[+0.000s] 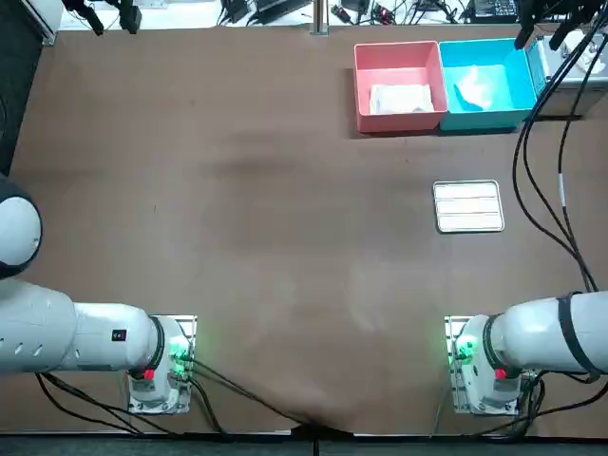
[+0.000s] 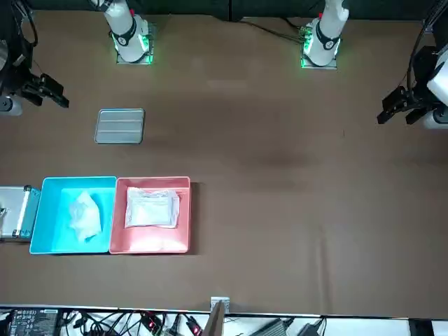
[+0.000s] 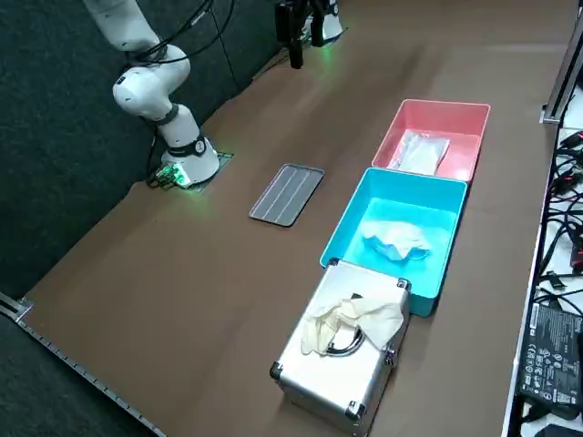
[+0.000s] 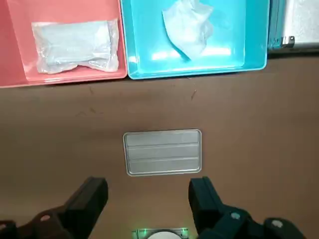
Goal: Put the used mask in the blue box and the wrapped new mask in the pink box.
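I log two boxes: pink box, blue box; two masks: wrapped mask, used mask; one tray; one case; one right gripper above the surface, jaws apart.

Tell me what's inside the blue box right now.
One crumpled white mask lies on the floor of the blue box. Anything under the mask is covered. The right gripper hangs open above the table.
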You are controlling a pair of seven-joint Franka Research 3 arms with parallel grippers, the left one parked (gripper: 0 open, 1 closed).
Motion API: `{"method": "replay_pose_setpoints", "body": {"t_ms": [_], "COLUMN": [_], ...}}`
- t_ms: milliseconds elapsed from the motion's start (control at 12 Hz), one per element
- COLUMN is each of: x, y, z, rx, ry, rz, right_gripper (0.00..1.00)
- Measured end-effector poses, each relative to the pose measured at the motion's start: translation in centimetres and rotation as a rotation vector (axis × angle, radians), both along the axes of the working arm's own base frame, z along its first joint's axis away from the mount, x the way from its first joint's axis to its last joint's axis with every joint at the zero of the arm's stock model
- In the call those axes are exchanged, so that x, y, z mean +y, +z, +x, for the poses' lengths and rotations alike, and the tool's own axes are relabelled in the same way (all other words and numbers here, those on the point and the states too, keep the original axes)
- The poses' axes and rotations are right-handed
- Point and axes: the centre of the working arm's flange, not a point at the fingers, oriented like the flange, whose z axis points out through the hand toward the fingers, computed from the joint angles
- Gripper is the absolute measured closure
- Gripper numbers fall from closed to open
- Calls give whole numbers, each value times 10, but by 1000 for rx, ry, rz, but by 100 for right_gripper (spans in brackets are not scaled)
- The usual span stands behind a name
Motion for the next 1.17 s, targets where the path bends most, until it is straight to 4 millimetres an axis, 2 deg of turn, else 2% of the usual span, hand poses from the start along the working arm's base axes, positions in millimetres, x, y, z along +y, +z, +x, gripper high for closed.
{"method": "replay_pose_setpoints", "body": {"t_ms": [333, 1167], "x": [1, 3], "y": [2, 9], "z": [-6, -4], "rx": [-3, -26], "ry": [0, 4], "rz": [-1, -1], "right_gripper": [0, 0]}}
